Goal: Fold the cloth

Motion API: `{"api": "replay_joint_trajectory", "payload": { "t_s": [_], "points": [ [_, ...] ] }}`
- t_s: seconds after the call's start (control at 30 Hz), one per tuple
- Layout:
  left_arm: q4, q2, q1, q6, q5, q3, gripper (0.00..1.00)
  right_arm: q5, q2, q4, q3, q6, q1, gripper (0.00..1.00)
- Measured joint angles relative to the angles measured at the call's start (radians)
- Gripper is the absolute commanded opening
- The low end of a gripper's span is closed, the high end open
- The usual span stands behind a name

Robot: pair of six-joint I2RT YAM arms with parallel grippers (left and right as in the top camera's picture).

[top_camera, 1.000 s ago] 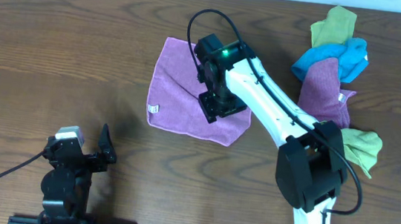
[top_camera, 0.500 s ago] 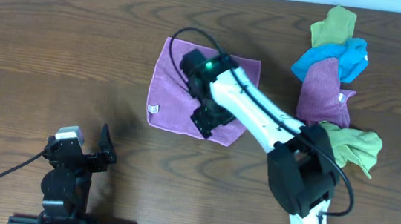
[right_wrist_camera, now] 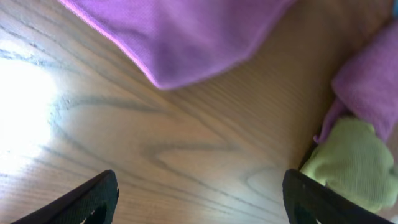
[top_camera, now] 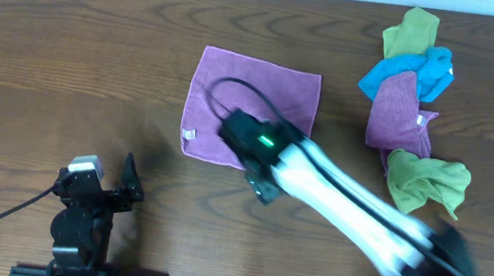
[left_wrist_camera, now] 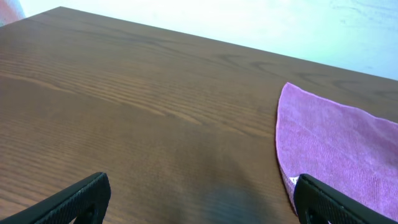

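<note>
The purple cloth [top_camera: 254, 93] lies flat on the wooden table, roughly square, with a white tag at its left edge. It also shows in the left wrist view [left_wrist_camera: 336, 149] and the right wrist view [right_wrist_camera: 186, 31]. My right gripper [top_camera: 262, 186] is open and empty, just past the cloth's front edge, over bare wood [right_wrist_camera: 199, 199]; its arm is motion-blurred. My left gripper [top_camera: 100, 182] is open and empty at the front left, well apart from the cloth [left_wrist_camera: 202, 199].
A pile of other cloths lies at the right: green [top_camera: 412, 31], blue [top_camera: 410, 71], purple [top_camera: 396, 117] and another green one [top_camera: 426, 180], which also shows in the right wrist view [right_wrist_camera: 354, 162].
My right arm has drawn back from above the purple cloth toward the table's front. The cloth, earlier partly covered by the gripper, lies flat, still partly covered in the overhead view. The left arm has not moved.
</note>
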Motion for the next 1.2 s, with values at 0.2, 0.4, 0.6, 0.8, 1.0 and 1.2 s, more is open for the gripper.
{"api": "replay_joint_trajectory", "payload": {
  "t_s": [0.2,0.4,0.6,0.8,1.0,1.2],
  "points": [
    [0.0,0.0,0.0,0.004,0.0,0.0,0.95,0.01,-0.156,0.277,-0.33,0.077,0.0,0.86],
    [0.0,0.0,0.0,0.004,0.0,0.0,0.95,0.023,-0.128,0.484,-0.433,0.077,0.0,0.89],
    [0.0,0.0,0.0,0.004,0.0,0.0,0.95,0.036,-0.064,0.637,-0.451,-0.012,0.0,0.92],
    [0.0,0.0,0.0,0.004,0.0,0.0,0.95,0.048,0.033,0.678,-0.445,-0.092,0.0,0.92],
    [0.0,0.0,0.0,0.004,0.001,0.0,0.95,0.084,0.053,0.742,-0.441,-0.111,0.001,0.92],
    [0.0,0.0,0.0,0.004,0.001,0.0,0.95,0.154,0.088,0.816,-0.43,-0.121,0.001,0.94]
  ]
}}
